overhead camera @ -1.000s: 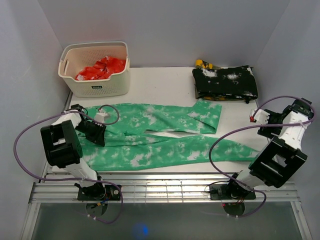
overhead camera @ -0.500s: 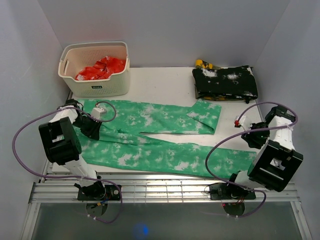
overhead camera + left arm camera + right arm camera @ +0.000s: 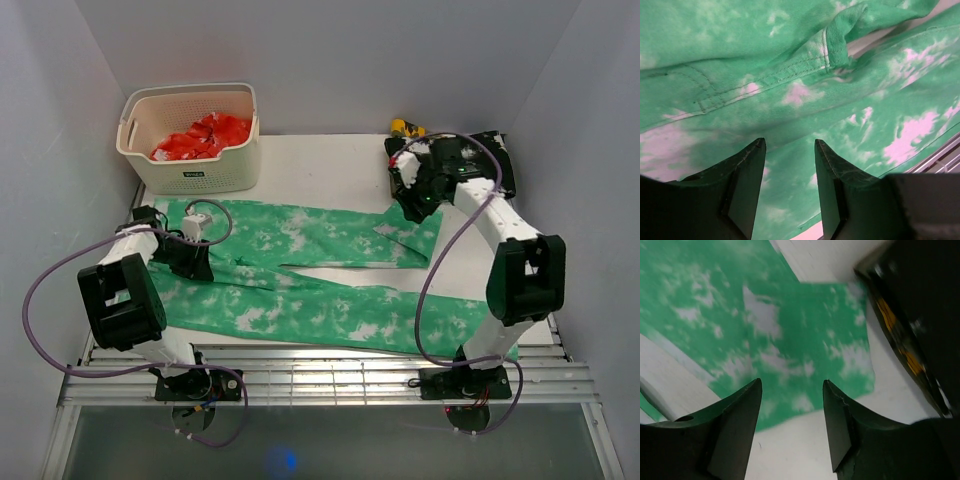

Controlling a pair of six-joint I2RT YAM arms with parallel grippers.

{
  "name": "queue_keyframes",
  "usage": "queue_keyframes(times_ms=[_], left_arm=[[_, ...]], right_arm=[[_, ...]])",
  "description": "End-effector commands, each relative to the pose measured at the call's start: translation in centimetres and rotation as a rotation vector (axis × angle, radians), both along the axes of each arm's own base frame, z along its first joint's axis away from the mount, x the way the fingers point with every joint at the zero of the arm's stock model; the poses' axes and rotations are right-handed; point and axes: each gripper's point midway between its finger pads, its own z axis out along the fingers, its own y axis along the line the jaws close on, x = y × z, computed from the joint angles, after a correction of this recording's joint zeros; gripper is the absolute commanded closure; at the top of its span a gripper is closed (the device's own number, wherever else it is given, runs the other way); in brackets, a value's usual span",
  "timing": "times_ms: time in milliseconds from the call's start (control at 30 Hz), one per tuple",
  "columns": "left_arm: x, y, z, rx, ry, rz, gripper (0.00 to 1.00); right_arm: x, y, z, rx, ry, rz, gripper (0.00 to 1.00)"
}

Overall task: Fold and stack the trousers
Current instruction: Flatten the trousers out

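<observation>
L gripper (image 3: 790,146) spread, trousers (image 3: 805,95) seam just beyond tips. R gripper (image 3: 792,387) spread above leg end; black garment (image 3: 925,305) to its right.

Overhead view was bright and evenly lit, only soft shadows under the arms (image 3: 120,290). Left wrist showed the trousers (image 3: 790,90) crisp (stitching readable), fingers (image 3: 740,200) dark. Right wrist was smeared, the black garment (image 3: 920,305) blurred.
</observation>
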Motion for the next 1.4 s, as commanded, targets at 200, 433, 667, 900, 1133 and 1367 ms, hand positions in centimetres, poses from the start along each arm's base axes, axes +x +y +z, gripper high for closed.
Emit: queue_keyframes(times_ms=[200, 433, 667, 900, 1133, 1367], left_arm=[[0.7, -0.3, -0.2, -0.016, -0.024, 0.124, 0.44], [0.8, 1.1, -2.9, 0.053, 0.021, 0.184, 0.44], [0.8, 2.3, -5.6, 0.099, 0.117, 0.256, 0.48], [0.8, 2.3, -5.4, 0.097, 0.115, 0.268, 0.53], [1.3, 2.3, -4.0, 0.095, 0.088, 0.267, 0.53], [2.3, 1.8, 0.2, 0.072, -0.025, 0.210, 0.45]], right_arm=[[3.6, 10.0, -4.5, -0.059, 0.023, -0.068, 0.39], [5.1, 9.6, -9.2, -0.146, 0.065, -0.134, 0.44], [2.9, 8.4, -4.1, -0.135, 0.019, -0.108, 0.92], [-4.8, -13.6, -1.5, -0.283, 0.035, -0.347, 0.92], [-7.6, -21.0, -4.3, -0.402, 0.138, -0.422, 0.73], [-7.1, -19.8, -1.5, -0.283, 0.122, -0.394, 0.19]])
